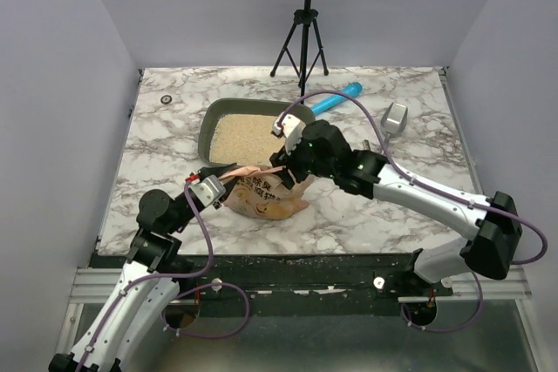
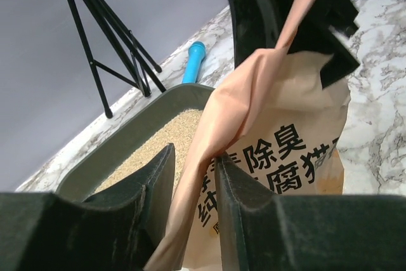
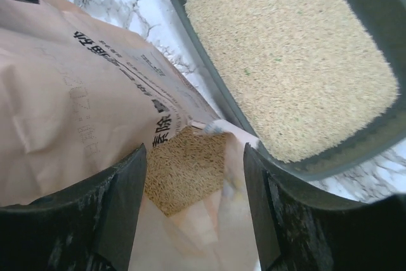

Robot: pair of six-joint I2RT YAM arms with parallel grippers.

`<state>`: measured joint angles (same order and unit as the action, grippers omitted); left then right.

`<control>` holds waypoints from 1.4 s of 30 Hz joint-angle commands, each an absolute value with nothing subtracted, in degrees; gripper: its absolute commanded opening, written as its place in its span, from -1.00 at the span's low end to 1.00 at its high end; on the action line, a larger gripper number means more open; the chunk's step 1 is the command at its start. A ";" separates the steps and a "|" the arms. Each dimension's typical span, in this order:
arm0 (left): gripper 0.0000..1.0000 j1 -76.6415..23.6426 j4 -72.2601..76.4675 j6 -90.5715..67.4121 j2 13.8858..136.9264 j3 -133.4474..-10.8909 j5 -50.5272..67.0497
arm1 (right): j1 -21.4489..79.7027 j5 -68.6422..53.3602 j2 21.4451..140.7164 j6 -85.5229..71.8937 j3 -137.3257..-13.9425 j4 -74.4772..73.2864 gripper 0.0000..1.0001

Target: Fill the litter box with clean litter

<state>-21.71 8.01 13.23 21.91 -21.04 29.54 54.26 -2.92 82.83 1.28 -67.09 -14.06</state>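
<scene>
The litter box [image 1: 209,119] sits at the table's middle back, holding a bed of clean litter [image 1: 248,137]. An orange-pink printed bag [image 1: 261,193] lies just in front of it, mouth toward the box. My left gripper [image 1: 218,182] is at the bag's left edge. In the left wrist view its jaws [image 2: 193,153] stand apart, and a strip of bag [image 2: 298,125] runs between them, touching the right finger. My right gripper [image 3: 195,150] is open and straddles the bag's open mouth. Granules show inside the bag [image 3: 76,93], close to the litter box [image 3: 209,87].
A blue tube [image 1: 336,98] lies at the box's back right corner, and a silver scoop [image 1: 397,117] sits to its right. A black tripod [image 1: 301,41] stands at the back edge. A small dark disc [image 1: 166,98] lies at the back left. White walls close in on both sides.
</scene>
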 commanded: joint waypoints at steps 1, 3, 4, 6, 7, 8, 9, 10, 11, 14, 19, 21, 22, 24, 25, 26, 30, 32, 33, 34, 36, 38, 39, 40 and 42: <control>-0.17 -22.67 13.79 9.85 21.71 -19.95 27.86 | 53.88 5.07 76.65 1.76 -71.27 -21.26 0.44; -0.11 -22.85 14.50 9.06 21.88 -19.86 28.21 | 53.79 11.13 74.98 1.32 -71.54 -23.37 0.51; -0.10 -23.03 14.76 8.70 21.97 -19.78 27.95 | 53.62 14.12 74.10 0.88 -71.46 -24.16 0.52; -0.09 -23.29 15.20 7.65 22.06 -19.60 26.29 | 52.48 19.31 72.17 0.18 -70.41 -24.61 0.61; -0.07 -23.38 15.64 6.69 22.06 -19.60 25.15 | 51.34 20.64 71.29 -1.74 -69.70 -24.70 0.63; -0.06 -23.47 15.73 5.72 22.41 -19.86 24.01 | 48.98 22.39 70.67 -3.76 -69.26 -24.70 0.65; -0.05 -23.55 15.73 5.10 22.50 -20.30 23.39 | 45.65 22.76 70.23 -6.48 -68.82 -24.96 0.67; -0.03 -23.73 15.82 4.75 22.59 -20.39 22.94 | 42.05 21.98 70.05 -8.94 -68.47 -25.40 0.67; -0.03 -23.82 15.73 4.31 22.59 -20.83 22.42 | 37.66 20.41 70.05 -12.18 -67.94 -25.75 0.67; 0.00 -24.34 14.85 4.04 21.63 -21.53 21.45 | 27.54 18.28 71.80 -19.93 -66.71 -25.93 0.67; -0.05 -25.49 15.56 5.54 16.89 -20.92 18.82 | 19.79 20.56 79.34 -24.34 -66.53 -23.30 0.68; -0.04 -25.93 15.38 4.92 14.25 -20.66 16.71 | 16.80 20.04 83.74 -25.57 -67.50 -23.55 0.68; -0.04 -26.28 15.29 5.18 13.19 -20.74 15.83 | 15.22 19.69 85.59 -26.36 -67.67 -23.82 0.67; -0.04 -26.89 15.47 5.89 11.08 -20.48 13.81 | 13.11 20.29 88.14 -27.15 -67.59 -23.82 0.64; -0.04 -27.16 15.99 6.06 10.12 -20.22 12.67 | 12.57 21.35 89.20 -27.16 -67.67 -23.64 0.64; -0.03 -27.33 16.52 6.06 9.15 -19.69 11.87 | 11.87 22.14 90.43 -26.98 -67.85 -23.64 0.64; -0.02 -28.12 17.31 6.15 7.82 -19.42 11.78 | 9.67 21.80 94.30 -27.16 -68.12 -23.73 0.63; -0.02 -28.56 17.31 5.98 7.91 -19.42 12.21 | 8.88 20.92 95.88 -27.33 -68.38 -23.82 0.63; -0.01 -28.83 17.40 5.89 8.00 -19.51 12.30 | 8.70 20.66 96.58 -27.33 -68.64 -23.73 0.62; -0.01 -29.00 17.32 5.98 8.00 -19.51 12.39 | 8.53 20.31 97.64 -27.33 -69.08 -23.73 0.62; 0.00 -29.70 16.88 6.50 8.00 -19.60 12.22 | 8.09 19.34 99.40 -27.25 -70.04 -24.17 0.61; 0.01 -30.06 16.61 6.77 7.82 -19.69 12.04 | 7.91 18.81 101.15 -27.42 -70.66 -24.34 0.60; 0.01 -30.15 16.52 6.85 7.65 -19.69 12.04 | 7.65 18.46 101.95 -27.25 -70.93 -24.35 0.59; 0.01 -30.23 16.52 6.94 7.56 -19.60 12.04 | 7.39 18.37 102.74 -27.25 -71.19 -24.35 0.57; 0.03 -30.41 16.35 7.03 7.38 -19.60 12.30 | 6.25 16.27 104.23 -27.60 -72.33 -25.57 0.50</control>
<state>-29.87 15.99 6.22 8.19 -20.12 13.45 8.03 19.09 101.38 -26.37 -69.49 -23.51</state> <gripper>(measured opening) 0.506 0.780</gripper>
